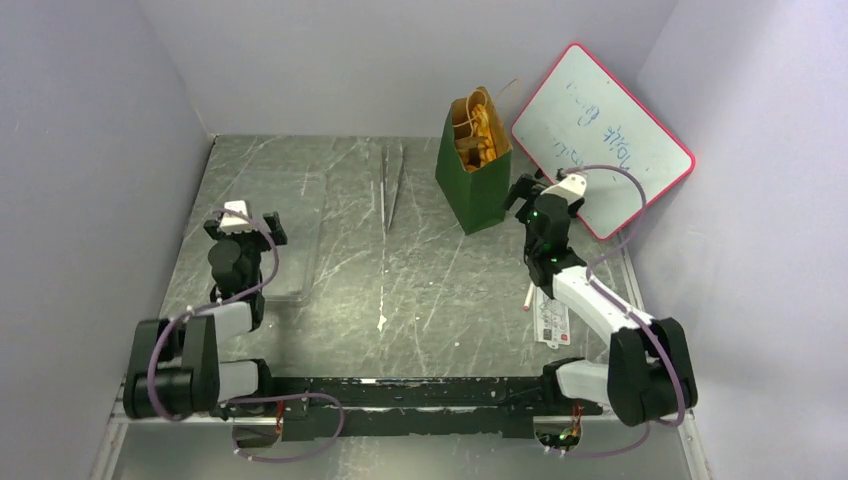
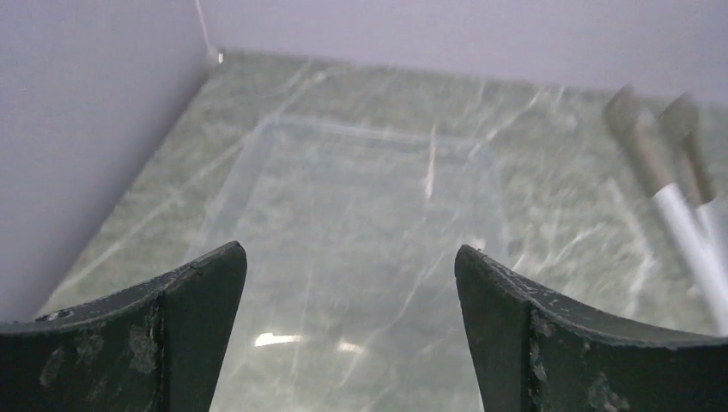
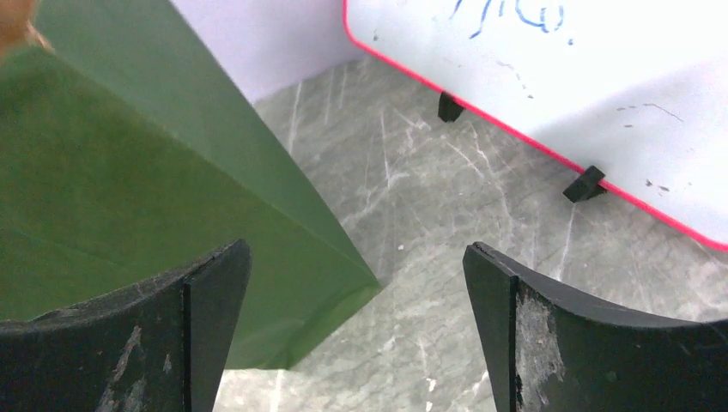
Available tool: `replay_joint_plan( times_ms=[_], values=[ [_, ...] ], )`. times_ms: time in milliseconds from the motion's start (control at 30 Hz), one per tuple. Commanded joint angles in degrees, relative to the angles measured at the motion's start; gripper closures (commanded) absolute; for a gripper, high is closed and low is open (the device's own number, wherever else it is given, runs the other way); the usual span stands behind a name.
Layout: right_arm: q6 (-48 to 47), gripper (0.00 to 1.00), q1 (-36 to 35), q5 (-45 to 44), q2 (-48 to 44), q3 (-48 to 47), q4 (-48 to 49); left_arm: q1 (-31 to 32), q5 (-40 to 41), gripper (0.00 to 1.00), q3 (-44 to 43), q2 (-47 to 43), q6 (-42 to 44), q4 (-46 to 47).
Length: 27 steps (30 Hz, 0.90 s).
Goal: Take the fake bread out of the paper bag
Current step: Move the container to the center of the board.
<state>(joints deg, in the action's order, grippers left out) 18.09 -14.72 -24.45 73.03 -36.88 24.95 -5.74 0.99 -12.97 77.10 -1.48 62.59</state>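
The dark green paper bag [image 1: 474,190] stands upright at the back of the table, its mouth open. The orange-tan fake bread [image 1: 476,130] fills the top of the bag, with thin loop handles above it. My right gripper [image 1: 530,190] is open and empty, raised beside the bag's right side. In the right wrist view the bag's green wall [image 3: 129,189] lies in front of the left finger, and the gripper [image 3: 356,246] holds nothing. My left gripper [image 1: 244,222] is open and empty at the far left, over a clear tray [image 2: 369,172].
Metal tongs [image 1: 392,185] lie left of the bag and also show in the left wrist view [image 2: 678,197]. A red-framed whiteboard [image 1: 600,135] leans on the wall right of the bag. A pen and a card [image 1: 550,315] lie by the right arm.
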Motion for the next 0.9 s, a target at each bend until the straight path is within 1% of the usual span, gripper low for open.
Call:
replay_joint_plan(
  times_ms=[0,33,100,133,200,267,300,333,400,467,533,567,667,767,867],
  values=[
    [10.38,0.0,0.84,-3.62,-5.66,2.35,-1.1,2.05,5.34,0.04,-2.95,-11.17,-9.22,-11.8],
    [9.36,0.0,1.24,0.21,-6.88,3.33,0.07,2.05,4.66,0.04,-4.52,-13.17,-11.42,-14.72],
    [7.79,0.0,1.37,5.81,-9.46,5.84,3.33,1.87,-1.42,0.04,-5.79,-15.58,-15.43,-16.51],
    [7.66,0.0,1.44,6.47,-10.95,6.53,3.6,1.73,-5.26,0.04,-6.63,-16.73,-16.49,-18.41],
    [7.29,0.02,1.77,6.4,-13.45,6.08,0.23,1.61,-10.01,0.04,-9.8,-19.04,-18.89,-24.69],
    [5.53,0.08,1.76,6.07,-15.32,4.03,-5.1,1.65,-14.34,0.04,-13.21,-20.3,-21.57,-30.62],
    [4.99,0.1,1.61,6.08,-16.34,3.25,-7.37,2.14,-15.97,0.04,-14.48,-21.01,-22.2,-33.0],
    [4.76,0.11,1.28,5.67,-17.38,2.91,-8.58,3.22,-15.8,0.04,-15.54,-21.88,-22.48,-35.18],
    [3.9,0.11,-0.03,3.82,-20.39,3.35,-10.23,7.73,-11.86,0.04,-17.39,-23.44,-20.72,-39.57],
    [2.86,0.11,-1.93,1.95,-22.04,3.18,-13.16,14.23,-6.77,0.04,-20.0,-22.89,-16.19,-44.41],
    [2.38,0.11,-5.23,-2.03,-23.04,2.15,-17.92,19.49,-0.83,0.04,-23.87,-20.59,-14.12,-50.55],
    [2.07,0.1,-7.62,-5.66,-23.62,2.12,-19.69,21.42,1.71,0.04,-25.23,-19.58,-13.8,-52.56],
    [2.61,0.09,-17.6,-12.62,-25.43,2.84,-23.8,26.2,7.94,0.04,-28.09,-17.2,-14.35,-55.71],
    [6.47,0.07,-28.53,-19.89,-24.93,3.07,-28.6,29.88,11.85,0.04,-29.82,-15.22,-15.47,-58.3],
    [10.91,0.07,-43.07,-31.18,-21.19,2.65,-31.63,31.54,14.55,0.04,-30.26,-15.04,-17.45,-60.56]
  ],
)
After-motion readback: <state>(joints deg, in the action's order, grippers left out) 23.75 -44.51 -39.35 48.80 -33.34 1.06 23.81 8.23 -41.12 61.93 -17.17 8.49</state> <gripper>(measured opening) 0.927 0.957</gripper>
